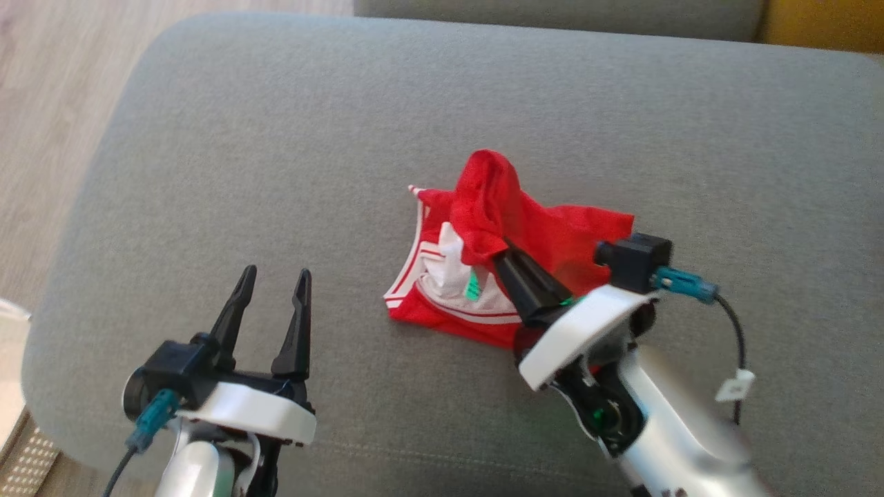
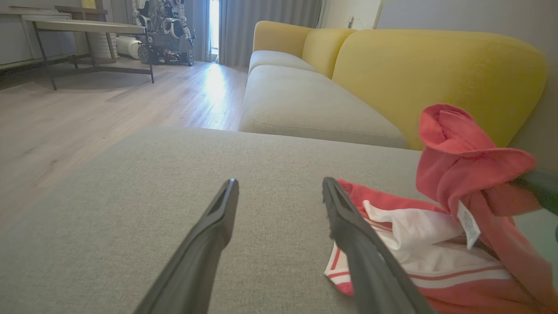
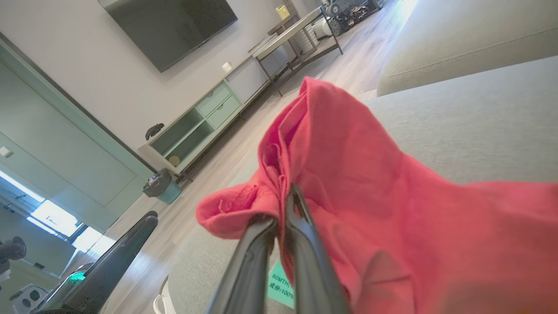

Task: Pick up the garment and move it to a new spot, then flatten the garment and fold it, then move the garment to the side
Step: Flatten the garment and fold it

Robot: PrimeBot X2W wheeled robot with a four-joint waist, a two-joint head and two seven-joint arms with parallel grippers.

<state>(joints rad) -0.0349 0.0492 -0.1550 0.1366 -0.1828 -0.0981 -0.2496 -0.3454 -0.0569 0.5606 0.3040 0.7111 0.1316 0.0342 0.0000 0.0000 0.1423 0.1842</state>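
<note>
The left gripper (image 1: 276, 273) is standing open, its two fingers spread and holding nothing, above the grey cushion (image 1: 276, 138). The garment (image 1: 552, 228) is lying to the right of this gripper, near it but apart from it. In the left wrist view, the red cloth is showing just beyond the right finger. There is one garment, red with white stripes, and it is carrying one green tag (image 1: 473, 286) and one white label (image 2: 467, 223). The right gripper (image 1: 503, 247) is pinching one fold of the garment, its two fingers pressed together on the red cloth. It is holding this fold up in a peak, while the rest is resting on the cushion just beside the gripper.
</note>
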